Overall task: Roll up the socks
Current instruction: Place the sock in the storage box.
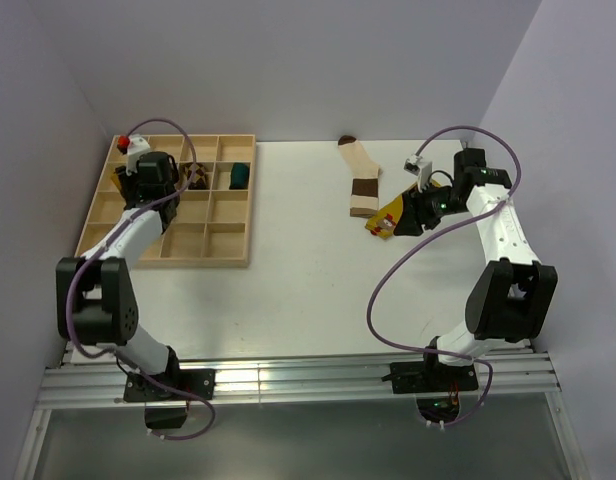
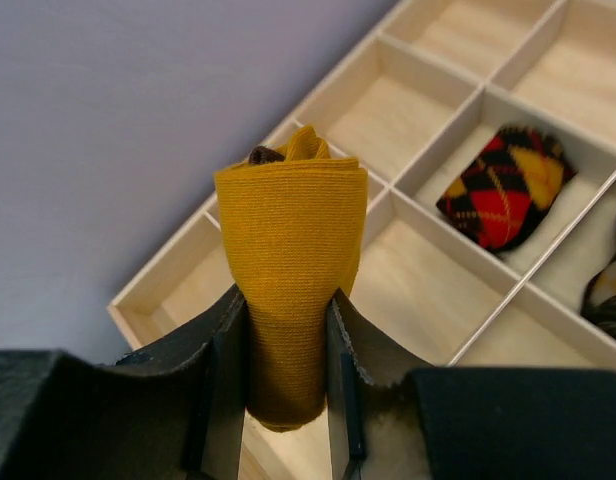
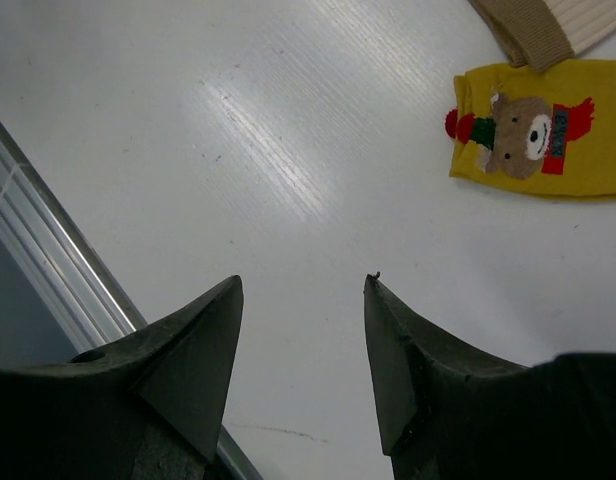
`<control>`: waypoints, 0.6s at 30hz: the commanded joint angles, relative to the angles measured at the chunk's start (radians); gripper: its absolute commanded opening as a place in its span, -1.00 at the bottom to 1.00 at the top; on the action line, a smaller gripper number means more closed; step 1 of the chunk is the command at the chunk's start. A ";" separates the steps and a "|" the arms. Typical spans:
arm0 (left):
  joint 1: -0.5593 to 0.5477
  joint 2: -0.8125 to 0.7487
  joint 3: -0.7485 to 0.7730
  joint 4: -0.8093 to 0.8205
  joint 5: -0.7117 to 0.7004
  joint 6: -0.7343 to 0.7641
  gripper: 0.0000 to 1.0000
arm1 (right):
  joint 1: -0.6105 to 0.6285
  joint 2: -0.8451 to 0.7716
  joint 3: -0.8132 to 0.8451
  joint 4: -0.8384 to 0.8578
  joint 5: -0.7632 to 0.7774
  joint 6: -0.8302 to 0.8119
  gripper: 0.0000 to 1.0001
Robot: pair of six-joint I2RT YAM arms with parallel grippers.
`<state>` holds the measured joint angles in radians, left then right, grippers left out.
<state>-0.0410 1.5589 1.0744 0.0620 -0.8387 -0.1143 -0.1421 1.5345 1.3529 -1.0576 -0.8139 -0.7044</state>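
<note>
— Where is the mustard-orange sock (image 2: 293,240) seen?

— It is seen rolled into an upright bundle and clamped between the fingers of the left gripper (image 2: 286,300), which is closed narrowly on its lower half. It is held over the left part of the wooden tray (image 2: 428,150). Which compartment lies under it cannot be told, but the tray floor is not touched.

— What is found inside the tray?

— A red-and-dark bundle (image 2: 503,185) is lodged in one compartment to the right of the held roll. A brown-checkered bundle (image 1: 198,177) and a teal bundle (image 1: 238,175) are lodged in the second row from the far side, further right.

— And the other socks?

— Both are laid flat on the table (image 1: 308,290), well to the right of the tray. The cream sock (image 1: 363,180) is stretched out with its brown toe at the far end. The yellow sock (image 3: 548,140), marked with a bear and red patches, is placed just beside its nearer end.

— How is the right gripper (image 3: 303,300) set?

— Its jaws are spread moderately wide with nothing between them. It is held over bare table, near the yellow sock and far right of the tray.
</note>
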 commanded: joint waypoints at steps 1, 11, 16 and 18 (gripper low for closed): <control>0.009 0.085 0.081 0.013 -0.033 0.035 -1.00 | -0.007 0.001 -0.005 0.004 -0.031 -0.013 0.18; 0.035 0.312 0.206 -0.059 0.019 0.038 -1.00 | -0.007 0.007 -0.015 -0.015 -0.033 -0.030 0.18; 0.069 0.386 0.263 -0.148 0.118 -0.013 -1.00 | -0.007 0.009 -0.024 -0.010 -0.028 -0.029 0.18; 0.076 0.426 0.282 -0.179 0.167 -0.030 -0.99 | -0.007 0.009 -0.024 -0.016 -0.031 -0.033 0.18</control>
<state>0.0143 1.9469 1.3037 -0.0586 -0.7525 -0.1032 -0.1421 1.5440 1.3315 -1.0664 -0.8246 -0.7254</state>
